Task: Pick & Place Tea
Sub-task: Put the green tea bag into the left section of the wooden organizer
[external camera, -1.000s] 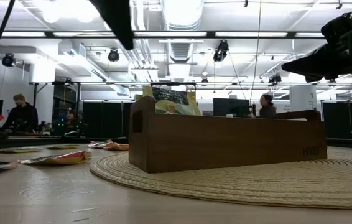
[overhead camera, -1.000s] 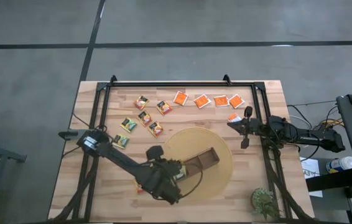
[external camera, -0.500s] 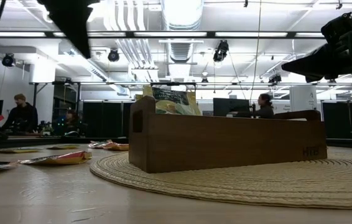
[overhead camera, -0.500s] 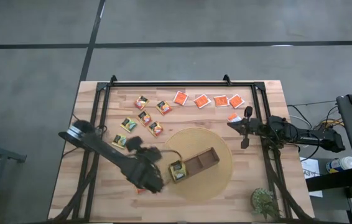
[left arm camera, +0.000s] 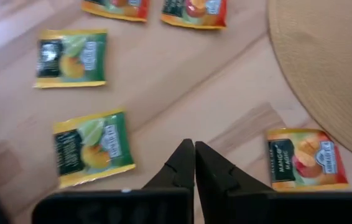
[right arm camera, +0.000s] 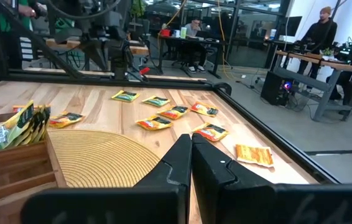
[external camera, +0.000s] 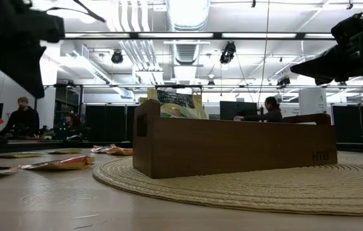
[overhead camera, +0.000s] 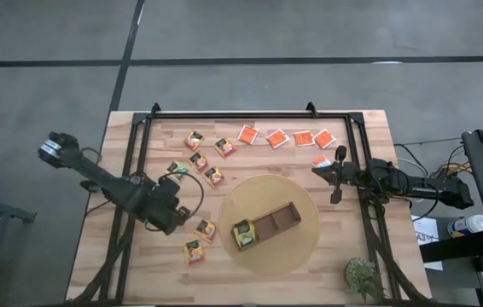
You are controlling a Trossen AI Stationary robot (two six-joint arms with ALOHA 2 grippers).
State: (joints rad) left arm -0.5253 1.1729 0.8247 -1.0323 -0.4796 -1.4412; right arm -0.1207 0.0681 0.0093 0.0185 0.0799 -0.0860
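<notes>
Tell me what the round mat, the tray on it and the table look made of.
Round mat: apparently woven straw or rope, matte, with concentric ridges. Tray: likely wood, dark brown and smooth, grain faint. Table: pale wood planks, visible grain and seams.

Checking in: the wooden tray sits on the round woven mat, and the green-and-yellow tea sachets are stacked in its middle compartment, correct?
Not quite. The wooden tray does sit on the round woven mat, but the green-and-yellow tea sachets stand in the end compartment nearest the left arm, not the middle one. The high view shows the middle and far compartments without sachets.
</notes>
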